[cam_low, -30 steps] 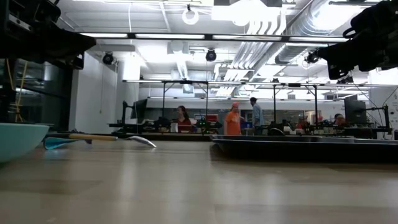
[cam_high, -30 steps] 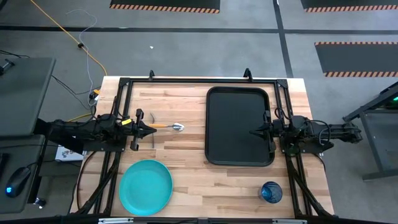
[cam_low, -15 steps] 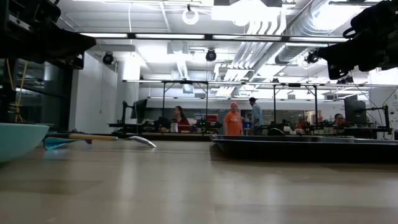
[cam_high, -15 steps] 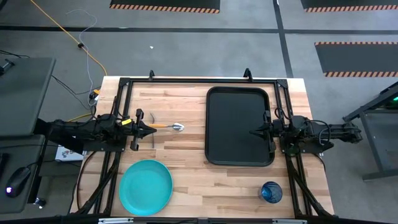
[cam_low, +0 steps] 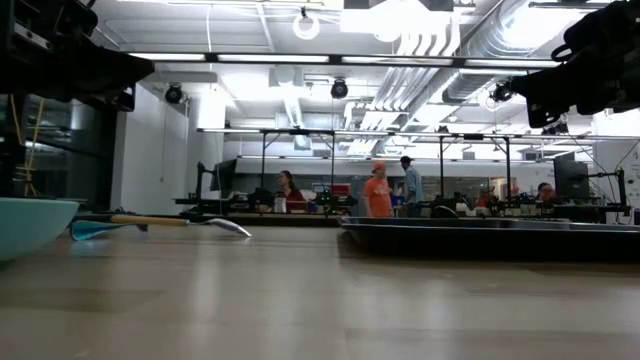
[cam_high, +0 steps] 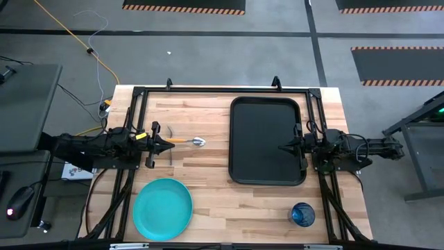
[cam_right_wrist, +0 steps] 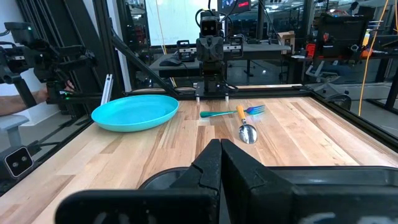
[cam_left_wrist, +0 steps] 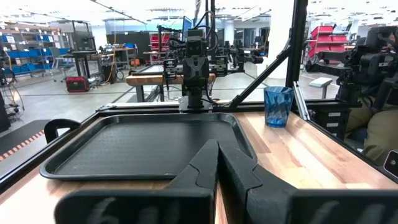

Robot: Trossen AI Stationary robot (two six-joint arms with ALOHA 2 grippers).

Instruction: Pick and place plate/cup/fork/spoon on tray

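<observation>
The black tray (cam_high: pixel 267 141) lies at the table's far right, and its rim shows in the low view (cam_low: pixel 500 235). Near the front left sits the turquoise plate (cam_high: pixel 162 209). The blue cup (cam_high: pixel 302 214) stands upright at the front right. The orange-handled spoon (cam_high: pixel 189 142) lies left of the tray, its handle crossing the thin bluish fork (cam_right_wrist: pixel 219 114). My left gripper (cam_high: pixel 172 144) hangs shut and level above the spoon's handle end. At the tray's right rim my right gripper (cam_high: pixel 281 147) hangs shut and level. Neither touches anything.
A black frame (cam_high: pixel 208 90) runs around the table's edges. Bare wood lies between plate and cup along the front. People stand at benches in the room beyond the table.
</observation>
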